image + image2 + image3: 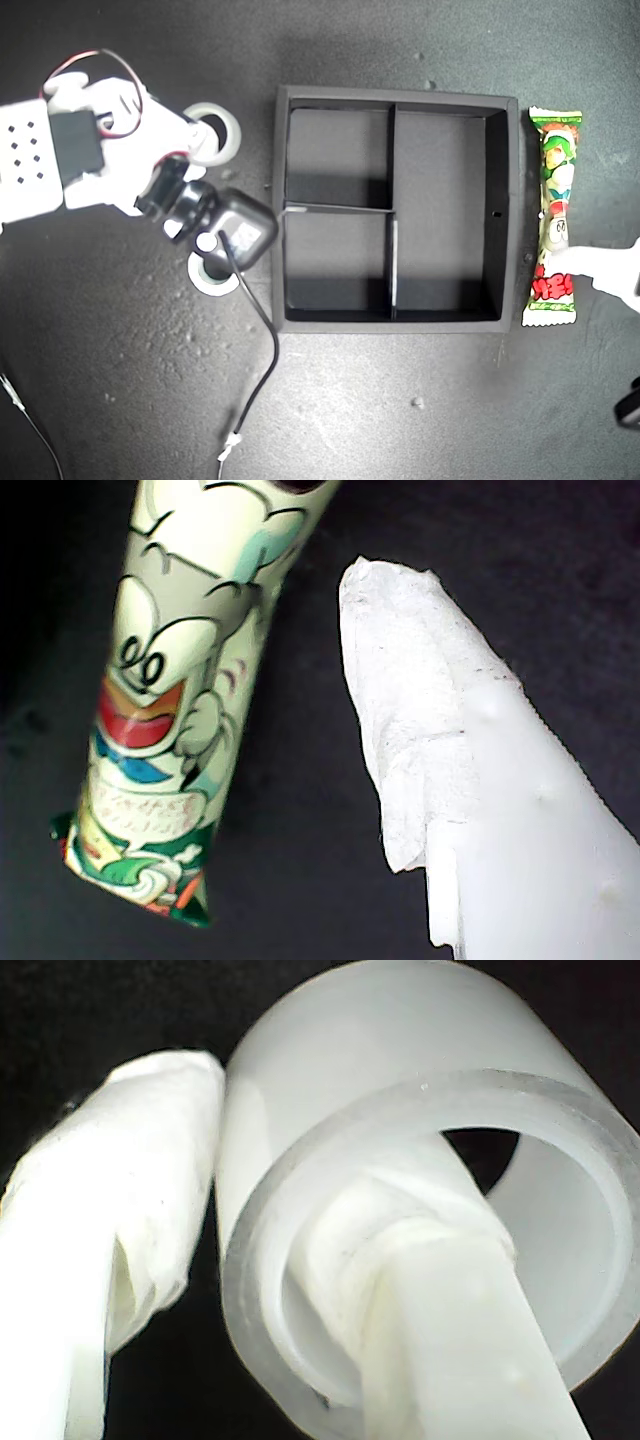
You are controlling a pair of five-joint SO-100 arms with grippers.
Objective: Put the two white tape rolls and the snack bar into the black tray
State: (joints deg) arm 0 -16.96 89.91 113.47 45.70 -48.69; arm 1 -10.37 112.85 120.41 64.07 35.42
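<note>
At the exterior view's left, the white printed arm carrying my second end effector (205, 262) reaches over the dark matte surface (120, 400) with its black wrist camera housing and a black cable trailing toward the lower edge. Two white ring-shaped tape rolls lie here. The first white tape roll (222, 128), with its wide round hole, rests flat just left of the tray's upper left corner, partly covered by the arm. The second white tape roll (213, 281) sits lower, mostly hidden under the camera housing. In the second wrist view, one cloth-wrapped finger (130, 1220) presses against the outer wall of the first roll (420, 1080) and the other finger passes through its hole, so my second end effector (280, 1250) is closed on the roll's wall.

At the centre stands the square matte black tray (505, 210), with dividers forming two small compartments on the exterior view's left and one long compartment on the right. All three compartments hold nothing.

At the exterior view's right, the long narrow snack bar in a shiny green, white and red cartoon-print wrapper (555, 215) lies on the surface just outside the tray's right wall and parallel to it. A white finger of my first end effector (590, 265) enters from the right edge, its tip overlapping the bar's lower half. In the first wrist view only one padded finger (420, 720) shows beside the wrapper (170, 700); I cannot tell the width of this end effector.
</note>
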